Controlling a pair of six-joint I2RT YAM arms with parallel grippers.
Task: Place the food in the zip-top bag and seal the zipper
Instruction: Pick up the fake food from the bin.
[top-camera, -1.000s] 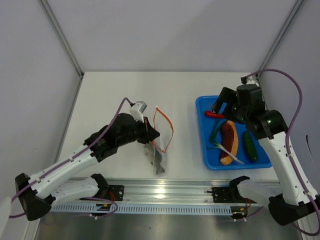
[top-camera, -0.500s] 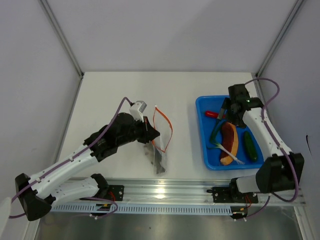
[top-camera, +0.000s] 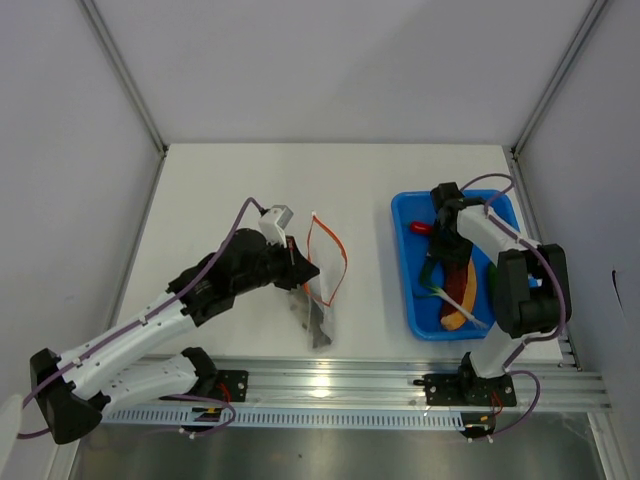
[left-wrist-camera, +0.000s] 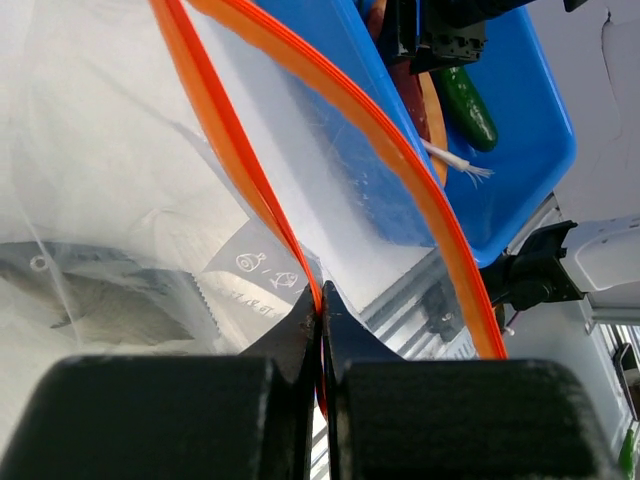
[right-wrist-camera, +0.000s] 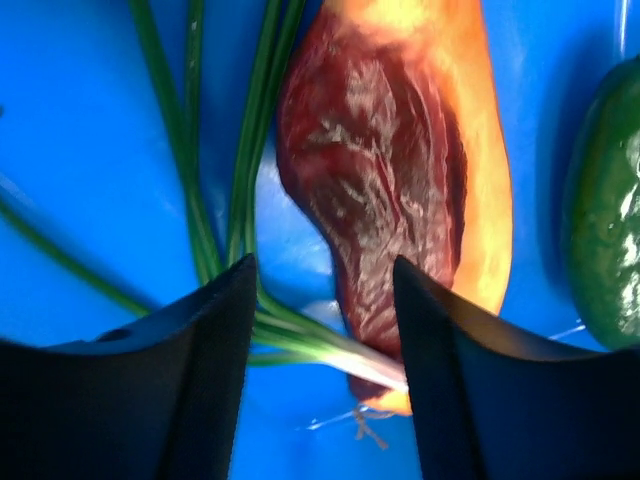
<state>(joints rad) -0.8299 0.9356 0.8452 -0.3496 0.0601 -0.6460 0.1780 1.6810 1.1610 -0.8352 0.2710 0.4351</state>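
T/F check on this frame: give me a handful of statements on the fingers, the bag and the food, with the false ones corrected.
1. The left gripper has its fingers shut on the zipper. True.
2. The sausage bun is inside the zip-top bag. False: it lies in the blue tray.
3. The right gripper is open, with the green onion stalks running between its fingers. True.
4. The bag's mouth is sealed. False: the two sides of the zipper gape apart in a loop.
5. The right gripper holds the red chili. False: the chili lies loose in the tray, beside the gripper.
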